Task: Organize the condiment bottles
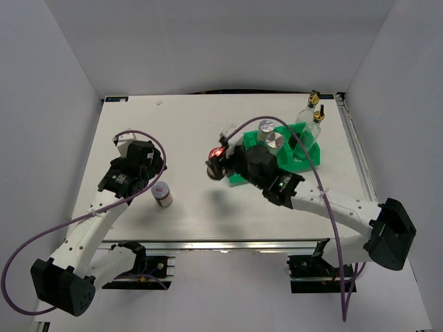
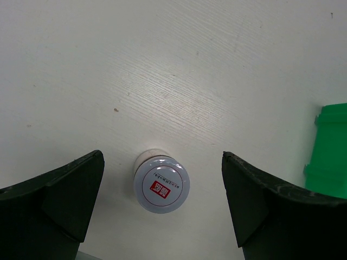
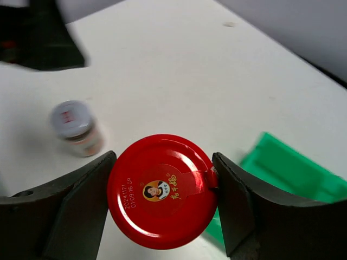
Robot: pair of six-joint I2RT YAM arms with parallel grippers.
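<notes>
My right gripper is shut on the red-capped bottle, held above the table just left of the green tray; it shows in the top view too. The small jar with a red mark on its white lid stands on the table below my left gripper's open jaws, untouched; it also shows in the top view and the right wrist view. Two silver-lidded shakers stand in the tray. Two tall clear bottles with gold pourers stand at its far right.
The green tray's edge shows in the left wrist view and right wrist view. White walls enclose the table on three sides. A purple cable trails from each arm.
</notes>
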